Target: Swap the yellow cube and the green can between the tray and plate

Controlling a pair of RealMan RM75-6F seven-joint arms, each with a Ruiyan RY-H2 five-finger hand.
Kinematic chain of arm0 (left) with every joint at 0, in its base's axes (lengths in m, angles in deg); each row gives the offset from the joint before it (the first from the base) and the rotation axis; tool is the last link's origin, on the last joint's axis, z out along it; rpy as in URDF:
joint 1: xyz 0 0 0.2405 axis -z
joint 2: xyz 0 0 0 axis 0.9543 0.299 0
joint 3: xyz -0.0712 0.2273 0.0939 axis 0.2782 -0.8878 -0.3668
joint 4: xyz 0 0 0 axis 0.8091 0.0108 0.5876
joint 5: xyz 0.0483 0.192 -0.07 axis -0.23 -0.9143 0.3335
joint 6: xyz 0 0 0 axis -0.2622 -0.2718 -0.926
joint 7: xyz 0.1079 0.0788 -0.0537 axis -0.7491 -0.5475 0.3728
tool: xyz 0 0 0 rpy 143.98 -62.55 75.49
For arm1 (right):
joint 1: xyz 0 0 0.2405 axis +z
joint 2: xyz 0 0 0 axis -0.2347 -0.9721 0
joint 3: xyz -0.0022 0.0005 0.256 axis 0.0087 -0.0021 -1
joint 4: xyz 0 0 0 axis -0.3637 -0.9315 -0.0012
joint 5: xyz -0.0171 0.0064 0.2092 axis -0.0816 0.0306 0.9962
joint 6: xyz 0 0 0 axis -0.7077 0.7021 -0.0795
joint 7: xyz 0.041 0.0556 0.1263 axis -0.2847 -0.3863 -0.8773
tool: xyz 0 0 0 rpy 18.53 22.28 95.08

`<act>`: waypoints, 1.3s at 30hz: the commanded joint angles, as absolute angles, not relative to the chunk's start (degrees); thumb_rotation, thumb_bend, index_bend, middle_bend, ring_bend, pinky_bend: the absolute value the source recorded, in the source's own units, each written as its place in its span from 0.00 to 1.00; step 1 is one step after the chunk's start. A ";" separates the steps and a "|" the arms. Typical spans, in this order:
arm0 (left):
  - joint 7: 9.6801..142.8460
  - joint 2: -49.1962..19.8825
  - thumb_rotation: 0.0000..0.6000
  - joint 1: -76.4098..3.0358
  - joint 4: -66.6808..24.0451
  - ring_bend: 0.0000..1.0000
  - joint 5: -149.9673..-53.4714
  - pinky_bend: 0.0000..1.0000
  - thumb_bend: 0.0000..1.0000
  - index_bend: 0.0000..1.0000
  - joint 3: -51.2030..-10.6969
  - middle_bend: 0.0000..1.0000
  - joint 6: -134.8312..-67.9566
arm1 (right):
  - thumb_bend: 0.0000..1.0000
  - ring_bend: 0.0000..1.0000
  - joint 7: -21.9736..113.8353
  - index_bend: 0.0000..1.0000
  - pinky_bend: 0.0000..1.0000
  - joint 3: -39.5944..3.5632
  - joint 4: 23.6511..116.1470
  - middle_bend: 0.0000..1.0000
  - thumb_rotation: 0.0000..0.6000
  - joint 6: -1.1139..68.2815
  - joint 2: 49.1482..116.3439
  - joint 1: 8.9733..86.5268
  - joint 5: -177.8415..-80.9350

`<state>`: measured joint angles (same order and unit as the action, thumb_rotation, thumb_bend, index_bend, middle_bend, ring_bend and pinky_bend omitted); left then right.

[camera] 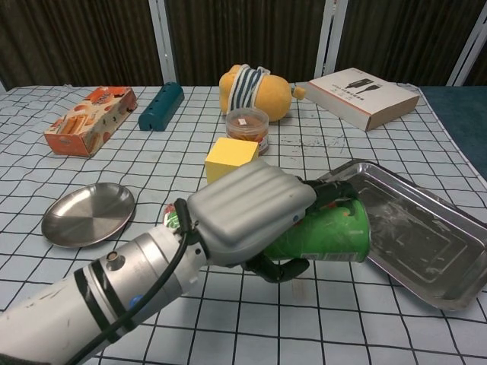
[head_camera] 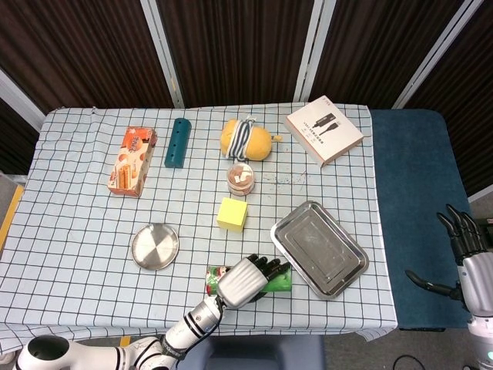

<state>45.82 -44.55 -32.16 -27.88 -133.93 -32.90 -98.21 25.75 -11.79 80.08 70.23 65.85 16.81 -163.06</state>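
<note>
**A:** Head view first: the left hand (head_camera: 248,280) has its fingers wrapped round the green can (head_camera: 271,281), which lies sideways just beside the near-left corner of the steel tray (head_camera: 352,271). The yellow cube (head_camera: 232,213) sits on the cloth between the tray and the round plate (head_camera: 155,246), on neither of them. The right hand (head_camera: 466,250) hangs well off to the side over the blue surface, fingers apart, holding nothing.

**B:** So what's the worry?

**A:** Chest view shows it better. The can (camera: 327,232) is held on its side with its open end almost at the tray (camera: 434,285) lip. I'd guess if it goes in low it clips that rim and shoves the tray. And if it's let go lying down, it's round, so it could roll across the slick metal or right back off.

**B:** Cube in the way?

**A:** Doubt it, the cube (camera: 229,157) is behind the hand (camera: 247,209), near the little snack jar (camera: 246,126).
</note>
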 commanded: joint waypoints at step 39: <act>26.89 -40.41 1.00 -19.53 -30.09 0.00 -107.25 0.18 0.34 0.00 -18.55 0.00 -87.39 | 0.10 0.00 22.36 0.00 0.01 -9.60 79.94 0.00 1.00 69.38 64.16 17.26 -166.21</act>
<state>27.95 -40.03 -21.40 -32.11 -109.43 -19.56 -89.12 22.61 -9.67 80.01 69.35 64.28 17.23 -166.12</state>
